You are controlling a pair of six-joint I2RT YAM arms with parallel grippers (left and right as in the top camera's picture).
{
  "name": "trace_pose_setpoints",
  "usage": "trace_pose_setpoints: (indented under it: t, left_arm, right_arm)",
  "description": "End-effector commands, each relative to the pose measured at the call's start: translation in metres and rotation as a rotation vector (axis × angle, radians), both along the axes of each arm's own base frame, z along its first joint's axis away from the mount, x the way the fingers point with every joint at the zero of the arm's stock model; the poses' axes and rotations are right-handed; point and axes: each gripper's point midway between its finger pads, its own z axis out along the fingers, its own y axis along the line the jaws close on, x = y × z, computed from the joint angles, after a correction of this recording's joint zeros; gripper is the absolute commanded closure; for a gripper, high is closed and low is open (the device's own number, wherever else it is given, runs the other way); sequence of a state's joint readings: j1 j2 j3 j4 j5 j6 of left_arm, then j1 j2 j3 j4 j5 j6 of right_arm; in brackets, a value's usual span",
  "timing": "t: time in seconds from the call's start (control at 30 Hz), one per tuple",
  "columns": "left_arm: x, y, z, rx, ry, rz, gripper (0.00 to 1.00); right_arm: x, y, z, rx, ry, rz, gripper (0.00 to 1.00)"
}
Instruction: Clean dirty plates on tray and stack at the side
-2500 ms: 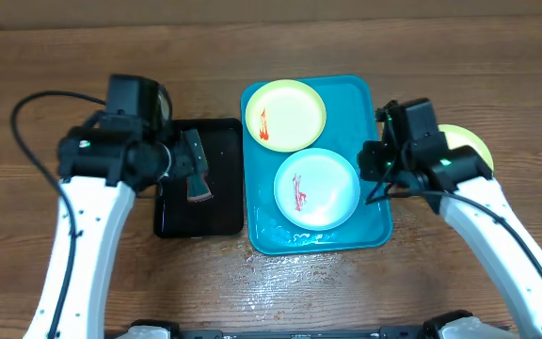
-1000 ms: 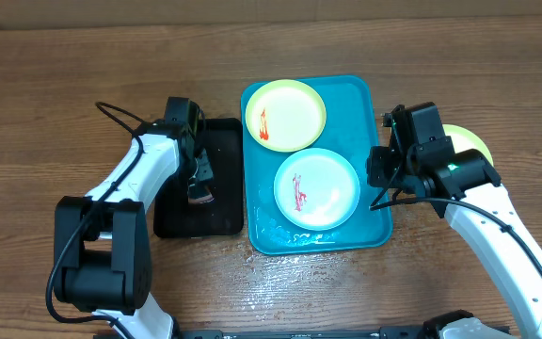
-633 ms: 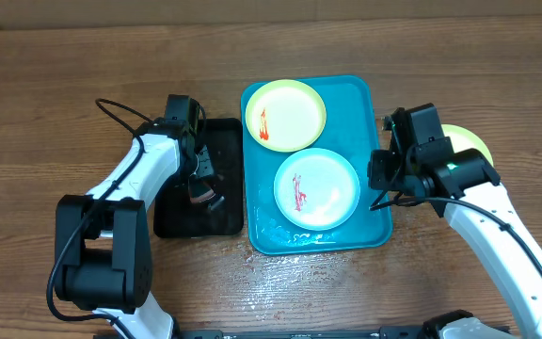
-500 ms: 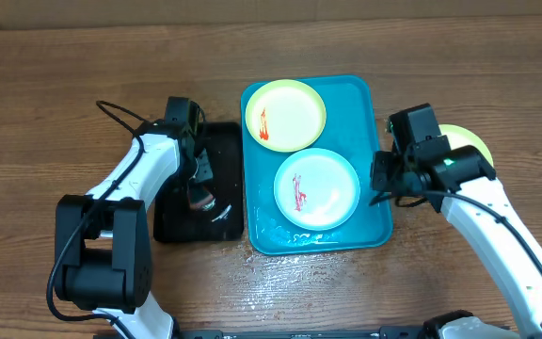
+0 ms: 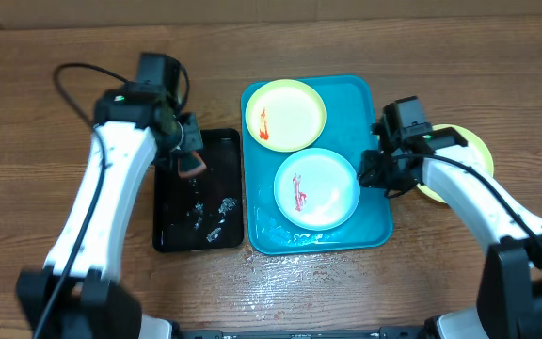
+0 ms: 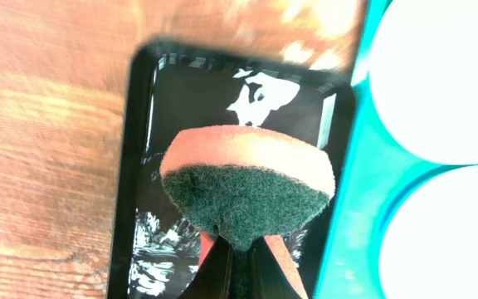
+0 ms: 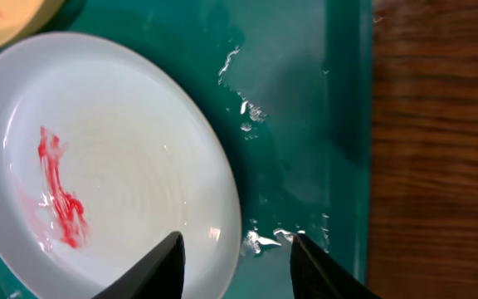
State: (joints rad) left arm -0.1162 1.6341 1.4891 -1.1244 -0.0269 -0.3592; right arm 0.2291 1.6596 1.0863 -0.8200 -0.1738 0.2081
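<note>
Orange-green scrub sponge [image 6: 247, 178] clamped in left pincer [image 6: 241, 253]; smeared light-blue round plastic plate [image 5: 335, 184] lies near middle of worktop [image 5: 459, 56]; right pincer [image 7: 235, 249], agape, nearer.

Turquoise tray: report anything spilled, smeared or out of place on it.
Red smears mark the round pale yellow-green plastic plate and the round light blue plate. Water pools along the near edge of the large turquoise plastic tray, and the wooden table there looks wet.

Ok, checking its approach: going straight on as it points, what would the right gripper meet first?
Most likely the rim of the light blue round plastic plate: the right gripper straddles it, open; depth is unclear.
</note>
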Motion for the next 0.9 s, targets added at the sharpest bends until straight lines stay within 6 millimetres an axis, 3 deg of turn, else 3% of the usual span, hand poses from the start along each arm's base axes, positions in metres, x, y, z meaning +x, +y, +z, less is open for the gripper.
trace_pose_setpoints:
  t: [0.0, 0.13, 0.27, 0.43, 0.67, 0.87]
  left_arm:
    - [-0.003, -0.015, 0.048, -0.071, -0.123, -0.087, 0.96]
    - [-0.01, -0.017, 0.061, -0.083, -0.151, -0.107, 0.96]
    - [-0.015, -0.023, 0.059, -0.097, -0.132, -0.127, 0.96]
    - [-0.014, -0.049, 0.057, -0.13, -0.136, -0.194, 0.96]
    - [-0.004, -0.116, 0.041, -0.168, -0.15, -0.323, 0.96]
    - [0.002, -0.186, -0.013, -0.237, -0.056, -0.349, 0.96]
  right_arm:
    - [-0.005, 0.016, -0.026, 0.03, 0.029, 0.072, 0.57]
    - [-0.003, 0.024, -0.045, 0.028, 0.039, 0.093, 0.58]
    - [-0.003, 0.028, -0.055, 0.026, 0.055, 0.091, 0.83]
    - [-0.004, 0.024, -0.057, 0.008, 0.071, 0.036, 0.94]
    - [-0.005, 0.022, -0.057, -0.002, 0.075, 0.032, 0.94]
    - [-0.008, 0.021, -0.058, -0.005, 0.086, 0.032, 0.94]
